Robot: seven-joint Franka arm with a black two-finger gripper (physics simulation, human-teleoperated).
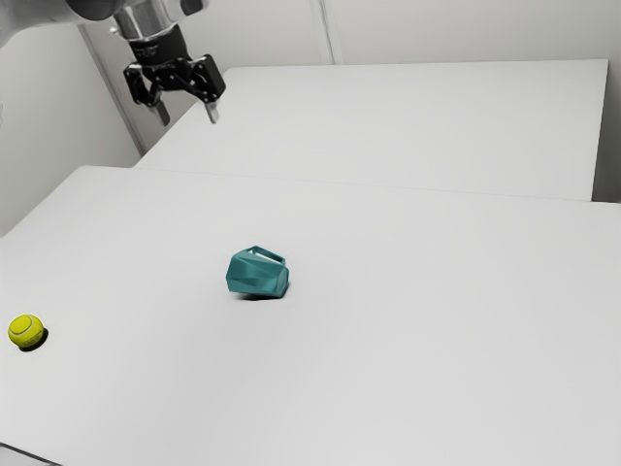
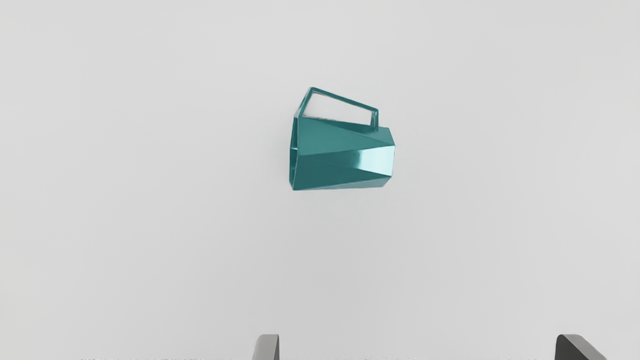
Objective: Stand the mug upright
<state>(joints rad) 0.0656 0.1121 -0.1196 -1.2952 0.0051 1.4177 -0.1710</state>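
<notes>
My gripper (image 1: 188,115) hangs high above the table's far part, up and toward the exterior view's left from the mug, its fingers wide apart and nothing between them. A teal faceted mug (image 1: 257,273) lies on its side on the white table, with its angular handle raised on the upper side. In the wrist view the mug (image 2: 345,155) appears ahead of my gripper (image 2: 417,345), well away from both fingertips; its rim end and handle are visible, while most of its inside is hidden.
A yellow-green ball (image 1: 26,331) rests on the white table (image 1: 388,340), toward the exterior view's left from the mug. Behind this table stands another white surface (image 1: 417,126), with pale walls beyond. A dark thin line (image 1: 29,453) crosses the near left corner of the exterior view.
</notes>
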